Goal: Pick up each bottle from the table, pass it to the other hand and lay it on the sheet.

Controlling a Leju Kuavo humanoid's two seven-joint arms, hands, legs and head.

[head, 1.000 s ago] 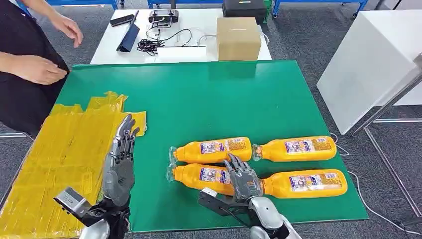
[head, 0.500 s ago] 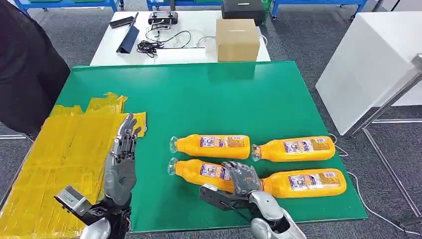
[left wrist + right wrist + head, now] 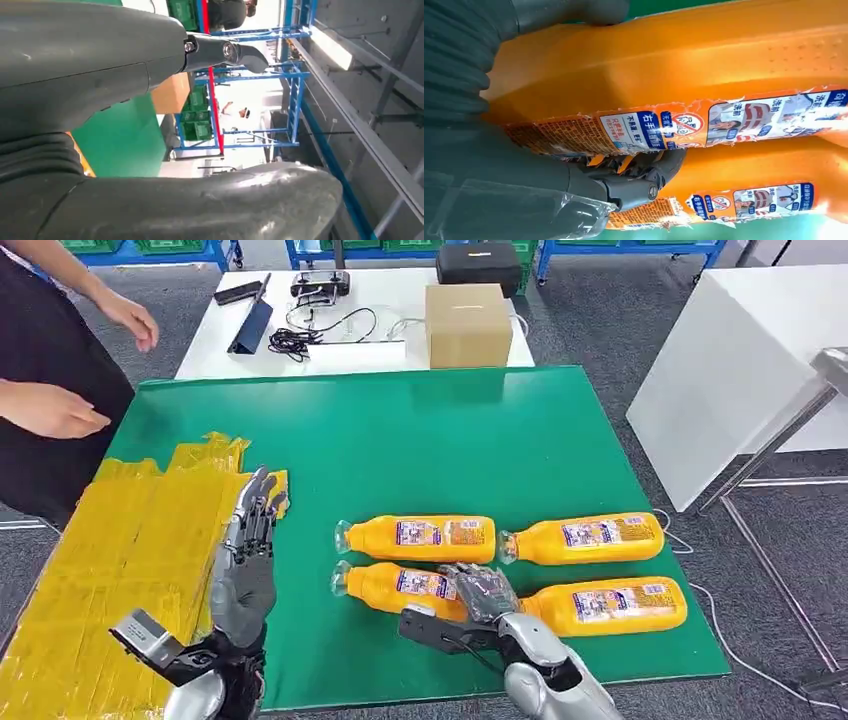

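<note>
Orange bottles, four of them, lie on their sides on the green mat (image 3: 420, 440) in two rows, caps toward the robot's left. Back row: back-left bottle (image 3: 420, 537) and back-right bottle (image 3: 585, 537). Front row: front-left bottle (image 3: 395, 585) and front-right bottle (image 3: 610, 604).

Right hand (image 3: 480, 592) sits on the base end of the front-left bottle, fingers curled over the top. Head view can't show whether the grip is closed underneath. Right wrist view fills that in: dark fingers (image 3: 634, 175) wrapped down between the front-left bottle (image 3: 704, 60) and the back-left bottle (image 3: 749, 200), thumb on the other side of the body. Looks like a full grasp, though the contact under the bottle is hidden. Bottle appears to be down on the mat, not lifted.

Left hand (image 3: 245, 560) is upright at the mat's left, palm on edge, fingers straight and apart, holding nothing, fingertips beside the corner of the yellow sheet (image 3: 120, 560). Left wrist view shows the thumb and a finger (image 3: 225, 50) apart with nothing between them, which the head view's side-on angle doesn't give cleanly.

Sheet has no bottle on it. A person's hands (image 3: 60, 410) are at the far left past the mat. Cardboard box (image 3: 467, 324) stands on the white table (image 3: 200, 340) behind.
</note>
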